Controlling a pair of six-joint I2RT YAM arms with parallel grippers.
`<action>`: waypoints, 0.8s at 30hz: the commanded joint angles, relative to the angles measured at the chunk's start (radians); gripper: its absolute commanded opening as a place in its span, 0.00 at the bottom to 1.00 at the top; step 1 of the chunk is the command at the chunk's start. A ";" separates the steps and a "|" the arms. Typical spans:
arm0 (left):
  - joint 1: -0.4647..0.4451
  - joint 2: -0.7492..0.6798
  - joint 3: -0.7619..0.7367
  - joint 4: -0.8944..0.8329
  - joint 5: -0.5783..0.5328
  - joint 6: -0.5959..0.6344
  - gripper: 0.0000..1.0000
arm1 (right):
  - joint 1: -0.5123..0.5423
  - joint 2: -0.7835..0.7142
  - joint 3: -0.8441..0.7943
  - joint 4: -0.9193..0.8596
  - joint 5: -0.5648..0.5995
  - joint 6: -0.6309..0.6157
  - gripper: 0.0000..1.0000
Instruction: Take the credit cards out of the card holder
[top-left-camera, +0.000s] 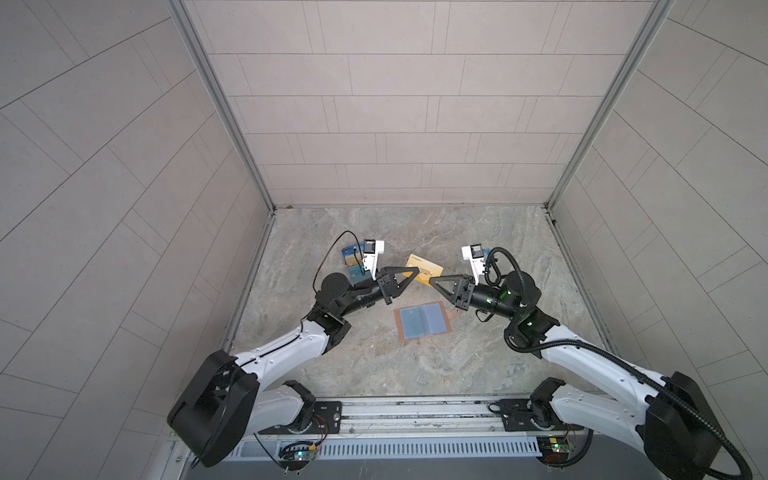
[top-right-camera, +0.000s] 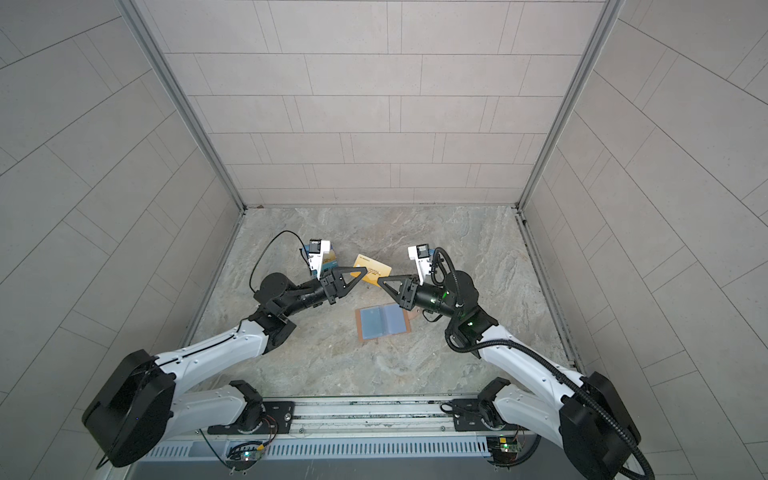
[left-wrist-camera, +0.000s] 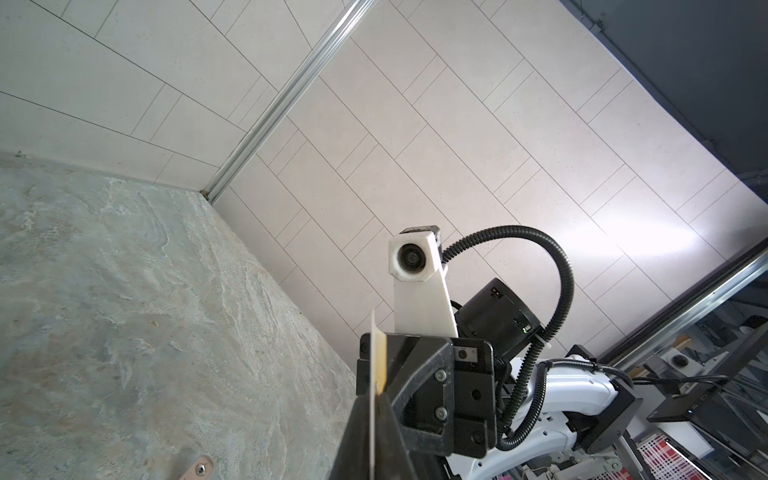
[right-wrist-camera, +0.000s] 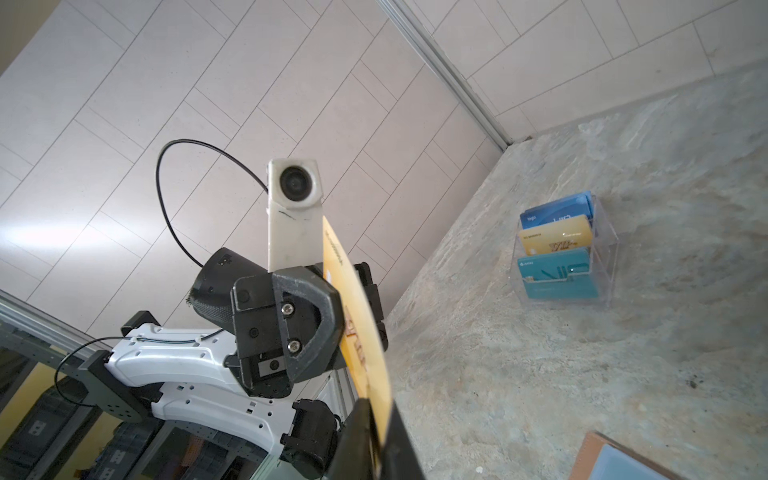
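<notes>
A gold credit card (top-left-camera: 428, 266) (top-right-camera: 372, 268) hangs in the air above the table, gripped from both sides. My left gripper (top-left-camera: 417, 272) (left-wrist-camera: 374, 401) is shut on its left end, and the card (left-wrist-camera: 379, 353) shows edge-on between the jaws. At the other end, my right gripper (top-left-camera: 432, 280) (right-wrist-camera: 376, 415) is shut on the card (right-wrist-camera: 357, 316). The tan card holder (top-left-camera: 424, 322) (top-right-camera: 384, 320) lies open and flat below both grippers, with its pale blue-grey sleeves facing up. Its left sleeve looks a deeper blue.
A clear plastic stand (right-wrist-camera: 606, 249) holding blue, gold and teal cards sits at the back left, partly behind the left wrist camera (top-left-camera: 351, 262). The holder's snap tab (left-wrist-camera: 199, 469) shows at a frame edge. Tiled walls close in three sides.
</notes>
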 joint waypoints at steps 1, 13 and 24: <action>0.005 -0.029 -0.003 -0.039 0.011 0.059 0.21 | 0.001 -0.038 0.002 -0.033 0.028 -0.024 0.00; 0.079 -0.163 0.267 -0.933 0.157 0.611 0.53 | -0.004 -0.047 0.204 -0.628 -0.156 -0.418 0.00; 0.085 -0.080 0.444 -1.376 0.436 0.918 0.47 | 0.022 0.107 0.396 -1.020 -0.312 -0.720 0.00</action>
